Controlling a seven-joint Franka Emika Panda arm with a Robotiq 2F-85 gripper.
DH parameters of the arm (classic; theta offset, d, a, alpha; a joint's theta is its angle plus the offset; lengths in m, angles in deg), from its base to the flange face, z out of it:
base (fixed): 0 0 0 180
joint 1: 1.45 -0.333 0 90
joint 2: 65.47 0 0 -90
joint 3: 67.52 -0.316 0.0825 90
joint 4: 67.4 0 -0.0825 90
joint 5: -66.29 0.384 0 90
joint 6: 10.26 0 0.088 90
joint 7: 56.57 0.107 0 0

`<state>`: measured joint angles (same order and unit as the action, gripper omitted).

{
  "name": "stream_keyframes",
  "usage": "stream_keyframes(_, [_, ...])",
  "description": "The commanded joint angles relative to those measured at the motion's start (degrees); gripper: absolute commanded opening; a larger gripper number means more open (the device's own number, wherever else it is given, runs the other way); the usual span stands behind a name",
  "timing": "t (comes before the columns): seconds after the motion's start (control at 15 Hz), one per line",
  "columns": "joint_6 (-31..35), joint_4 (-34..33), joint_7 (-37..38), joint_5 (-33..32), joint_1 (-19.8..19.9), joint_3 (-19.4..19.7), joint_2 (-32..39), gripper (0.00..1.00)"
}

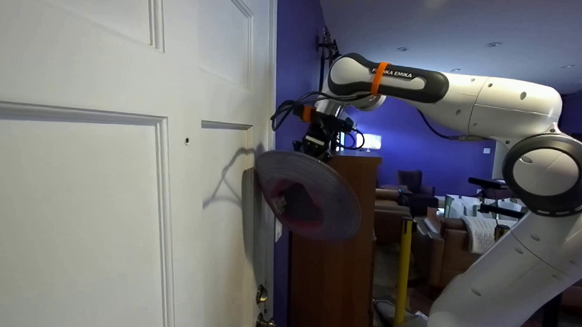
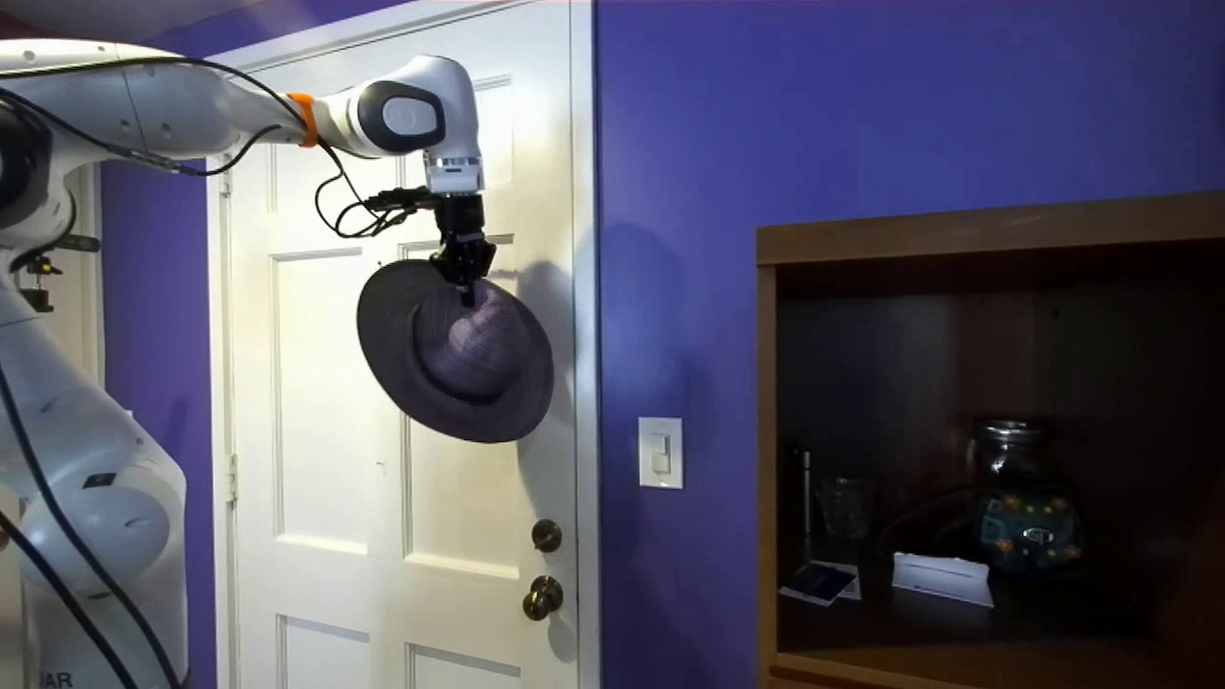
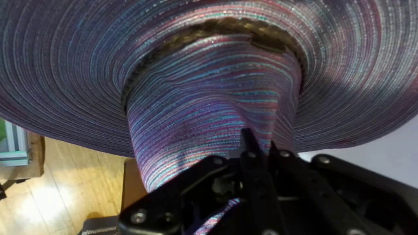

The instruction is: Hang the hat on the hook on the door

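Pinched in my gripper [image 2: 467,295] is a fold of the crown of the hat [image 2: 483,349], a wide-brimmed, dark purple-grey hat. It hangs tilted beside the white panelled door [image 2: 321,402]. From the wrist, the striped crown [image 3: 186,111] shows a crease running between the fingertips [image 3: 249,135]. The hat's hollow underside and brim [image 1: 341,206] face the camera in an exterior view, where the brim's edge comes close to the door [image 1: 94,203]; whether they touch I cannot tell. The hook [image 1: 187,140] is a tiny dark dot on the door, apart from the hat and gripper.
Brass door knobs [image 2: 543,597] sit low on the door's edge. A light switch [image 2: 660,453] is on the purple wall. Beside it stands a brown cabinet [image 2: 768,459] with a jar and small items inside. A yellow post [image 1: 403,269] and armchairs are further back.
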<state>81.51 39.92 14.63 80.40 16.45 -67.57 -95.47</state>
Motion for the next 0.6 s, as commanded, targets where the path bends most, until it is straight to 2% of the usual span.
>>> stream_keyframes(0.0, [1.3, 5.4, 7.7, 0.5, -2.4, -1.8, -2.8, 0.01])
stream_keyframes(0.07, [2.5, 6.9, 10.6, -0.2, -2.5, -2.9, -3.3, 0.01])
stream_keyframes(0.27, [5.8, 11.3, 19.9, 3.5, -4.1, -4.5, -4.8, 0.01])
stream_keyframes(0.53, [13.3, 17.4, 31.3, 4.7, -5.6, -7.0, -6.7, 0.01])
